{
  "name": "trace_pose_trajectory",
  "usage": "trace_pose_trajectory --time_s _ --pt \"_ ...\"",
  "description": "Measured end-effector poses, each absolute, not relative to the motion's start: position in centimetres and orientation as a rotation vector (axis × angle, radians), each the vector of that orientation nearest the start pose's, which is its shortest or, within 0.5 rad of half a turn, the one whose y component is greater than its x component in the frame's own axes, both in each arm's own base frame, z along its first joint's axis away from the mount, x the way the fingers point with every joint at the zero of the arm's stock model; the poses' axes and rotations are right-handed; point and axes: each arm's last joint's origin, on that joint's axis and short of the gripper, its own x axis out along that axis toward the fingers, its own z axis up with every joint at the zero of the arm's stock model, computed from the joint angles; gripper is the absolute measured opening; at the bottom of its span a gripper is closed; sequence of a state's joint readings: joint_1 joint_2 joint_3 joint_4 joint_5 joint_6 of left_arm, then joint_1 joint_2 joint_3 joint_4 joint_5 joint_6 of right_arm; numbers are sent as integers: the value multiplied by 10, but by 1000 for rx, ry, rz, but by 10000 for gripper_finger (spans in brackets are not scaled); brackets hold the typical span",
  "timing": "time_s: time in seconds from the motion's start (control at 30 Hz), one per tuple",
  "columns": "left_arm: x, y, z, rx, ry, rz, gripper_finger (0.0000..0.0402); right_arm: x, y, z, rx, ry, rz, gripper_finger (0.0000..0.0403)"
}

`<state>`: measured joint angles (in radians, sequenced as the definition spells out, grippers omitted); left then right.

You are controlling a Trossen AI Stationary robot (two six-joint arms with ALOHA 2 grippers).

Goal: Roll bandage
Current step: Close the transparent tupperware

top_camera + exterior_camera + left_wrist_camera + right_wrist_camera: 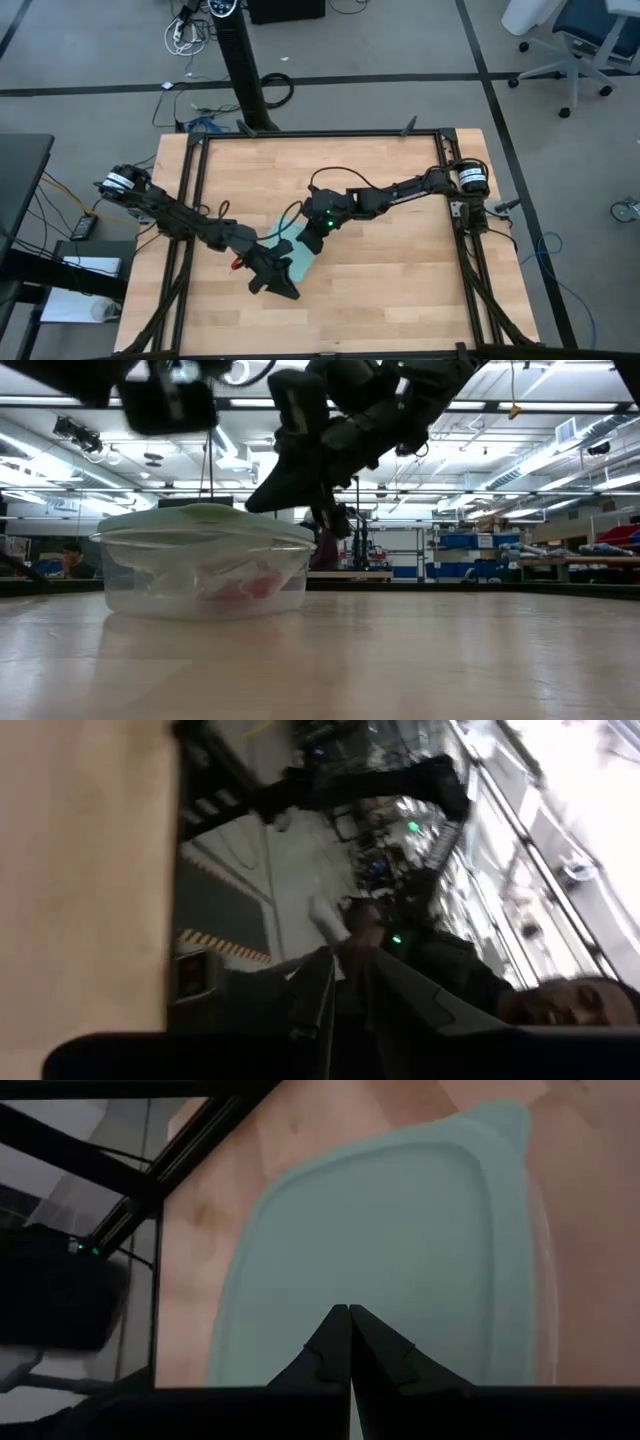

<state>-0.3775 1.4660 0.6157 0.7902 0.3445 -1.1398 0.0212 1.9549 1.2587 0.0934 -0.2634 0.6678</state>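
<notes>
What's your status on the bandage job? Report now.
Right end effector shut, hovering over box lid. Left end effector beside the box, grip unclear. Bandage seen red inside closed box. Lid in the way.

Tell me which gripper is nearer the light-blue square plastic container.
Right. The right gripper, shut, hovers directly over the light-blue square plastic container's lid. The left gripper sits just off the container's near-left edge.
</notes>
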Motion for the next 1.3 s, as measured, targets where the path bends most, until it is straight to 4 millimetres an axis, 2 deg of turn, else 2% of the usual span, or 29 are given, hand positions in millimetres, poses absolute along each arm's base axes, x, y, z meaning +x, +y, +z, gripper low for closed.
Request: trace_pose_trajectory --time_s 0.17,0.27,0.43,0.57,0.67,0.8,1.07,1.3 --pt "283 -122 231 -1048 402 -645 64 411 23 203 676 703 37 0" --pt "285 -122 226 -1024 375 -618 64 405 33 212 668 711 48 0" --pt "276 -117 220 -995 259 -607 64 400 55 216 675 739 86 0" --pt "260 -108 207 -1044 186 -622 64 399 72 219 706 733 122 0" --pt "250 -96 192 -1110 199 -578 64 401 85 225 744 682 203 0" --pt "247 -73 179 -1180 200 -477 64 405 99 236 816 581 314 0" --pt "248 -35 189 -1157 64 -532 64 412 111 240 896 479 401 0" --pt "245 -2 184 -1168 26 -443 64 422 121 226 981 407 378 0"
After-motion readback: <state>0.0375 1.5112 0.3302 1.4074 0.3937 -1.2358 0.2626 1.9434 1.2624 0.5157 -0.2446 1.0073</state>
